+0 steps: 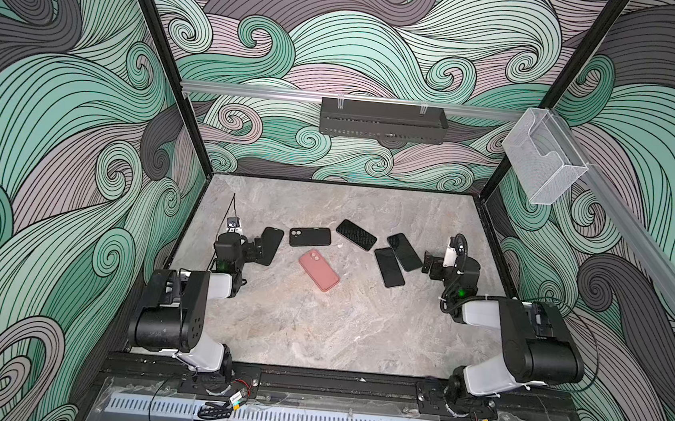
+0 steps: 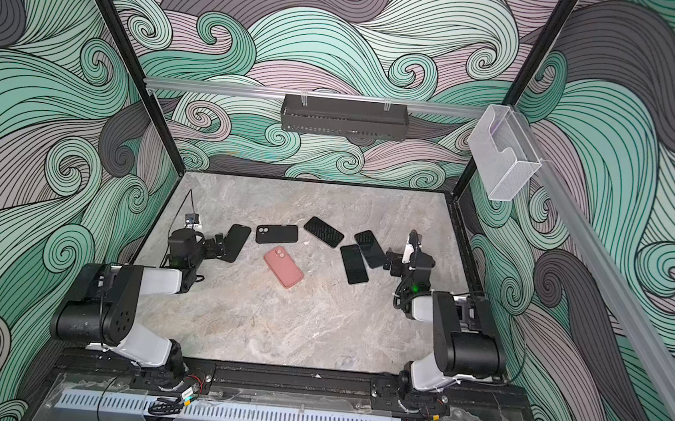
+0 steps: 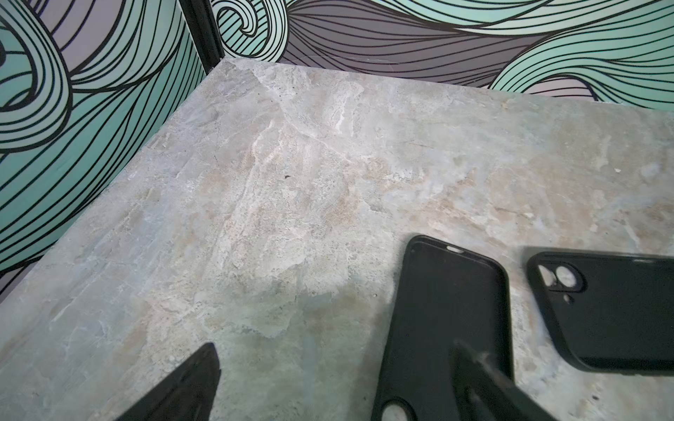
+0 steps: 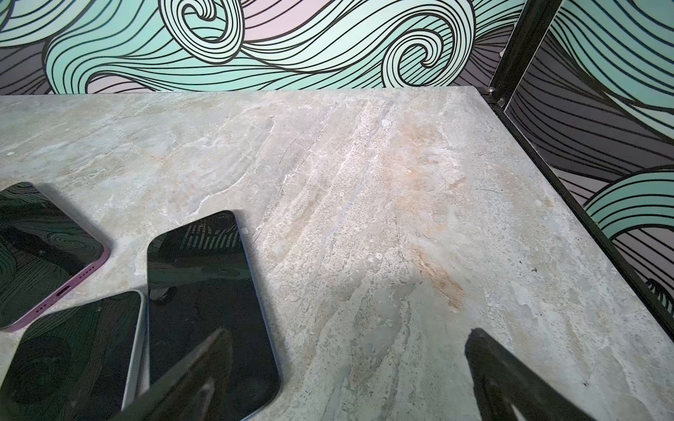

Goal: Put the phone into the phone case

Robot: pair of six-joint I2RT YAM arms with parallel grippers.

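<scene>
Phone (image 4: 208,302) closest to your right end effector (image 4: 350,333) lies flat and screen-up on the surface (image 4: 364,182). It's on the side toward the middle, with one finger hanging over its near end and its long axis roughly in line with the fingers. Both end effectors are spread wide, holding nothing. Your left end effector (image 3: 333,346) hovers over a hollow-up black case (image 3: 445,320), so I'd guess the right arm grabs.

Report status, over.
Left gripper open at empty black case. Right gripper open beside phone. No phone cased. Nothing blocking.
</scene>
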